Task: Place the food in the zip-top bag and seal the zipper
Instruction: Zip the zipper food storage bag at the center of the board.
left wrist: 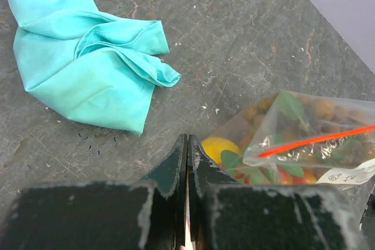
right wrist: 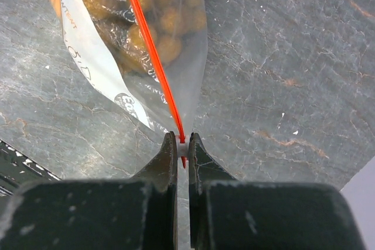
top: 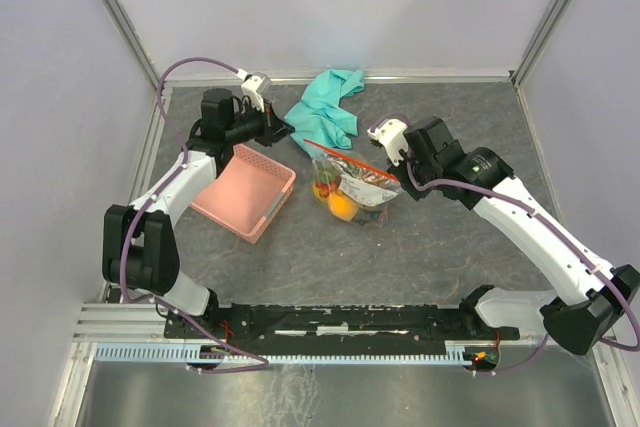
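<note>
Teal cloth [top: 328, 107], pink basket [top: 243, 190]

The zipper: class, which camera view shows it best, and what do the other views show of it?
Right wrist: the zipper runs close and sharp, down into the right gripper's shut jaws. Left wrist shows a short stretch across the bag. Top external shows its whole length, but thin and small.

Table [top: 450, 247]: dark grey, stone-look top. Directly on it: pink basket [top: 243, 193] left of centre, crumpled teal cloth [top: 328, 107] at the far side, zip-top bag [top: 352, 185] just right of the basket, near the cloth.
</note>
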You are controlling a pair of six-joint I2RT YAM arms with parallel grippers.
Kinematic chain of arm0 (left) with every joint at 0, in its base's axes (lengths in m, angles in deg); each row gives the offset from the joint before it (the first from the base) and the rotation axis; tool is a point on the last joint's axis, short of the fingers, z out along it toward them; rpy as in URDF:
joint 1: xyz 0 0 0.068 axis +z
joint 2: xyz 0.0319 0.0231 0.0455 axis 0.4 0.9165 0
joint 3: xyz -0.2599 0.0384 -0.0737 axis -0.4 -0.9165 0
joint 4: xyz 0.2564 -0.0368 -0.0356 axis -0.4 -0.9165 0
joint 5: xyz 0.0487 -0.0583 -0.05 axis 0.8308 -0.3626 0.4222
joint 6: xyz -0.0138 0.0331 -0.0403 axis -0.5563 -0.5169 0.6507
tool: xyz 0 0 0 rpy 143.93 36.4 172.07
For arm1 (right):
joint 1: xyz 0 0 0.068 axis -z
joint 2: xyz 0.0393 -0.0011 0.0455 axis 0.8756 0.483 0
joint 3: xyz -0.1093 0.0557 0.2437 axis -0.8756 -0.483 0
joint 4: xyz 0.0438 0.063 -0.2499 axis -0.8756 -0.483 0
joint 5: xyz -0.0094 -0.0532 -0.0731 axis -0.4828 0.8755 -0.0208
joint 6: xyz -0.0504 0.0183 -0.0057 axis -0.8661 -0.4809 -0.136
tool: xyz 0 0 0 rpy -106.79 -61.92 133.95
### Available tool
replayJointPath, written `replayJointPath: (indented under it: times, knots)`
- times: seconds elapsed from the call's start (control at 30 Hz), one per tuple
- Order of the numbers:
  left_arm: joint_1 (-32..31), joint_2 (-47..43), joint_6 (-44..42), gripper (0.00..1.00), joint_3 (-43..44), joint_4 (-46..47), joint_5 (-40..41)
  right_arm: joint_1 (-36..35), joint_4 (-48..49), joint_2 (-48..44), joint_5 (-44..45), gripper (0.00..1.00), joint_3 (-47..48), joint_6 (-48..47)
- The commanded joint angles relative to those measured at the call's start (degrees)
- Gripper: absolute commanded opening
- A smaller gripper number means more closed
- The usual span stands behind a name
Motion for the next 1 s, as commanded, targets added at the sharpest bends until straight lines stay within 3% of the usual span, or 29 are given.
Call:
replayJointPath:
  times: [0.0, 0.1, 0.23, 0.5, 0.67, 0.9, 0.97]
  knots:
    - [0.16, 0.72, 0.12, 0.03, 3.16, 1.81, -2.15, 0.17, 2.19, -1.96, 1.22, 0.02, -0.87, 2.54]
    - [0.18, -0.04, 1.73, 0.08, 3.29, 1.47, -1.68, 0.19, 3.99, -1.51, 1.18, 0.04, -0.51, 3.27]
    - [0.16, -3.13, 2.97, 0.34, 2.91, -0.43, 0.75, 0.24, 5.68, -1.08, 0.69, 0.23, 0.63, 3.78]
    - [0.12, -13.98, 8.84, 0.57, 0.87, -9.31, 18.93, 0.17, 11.62, -3.41, 0.39, 0.74, -0.28, 6.51]
    - [0.16, -24.03, 13.59, 0.72, -2.62, -11.69, 31.55, 0.61, 16.32, -4.22, 1.11, 0.98, -1.92, 9.24]
    - [0.17, -34.59, 16.49, 0.87, -6.53, -17.67, 46.17, 3.36, 21.79, -3.63, 9.85, 0.99, -5.01, 14.89]
    - [0.17, -37.17, 16.52, 0.98, -7.24, -19.26, 50.39, 5.98, 24.16, -3.98, 14.29, 0.99, -7.34, 17.89]
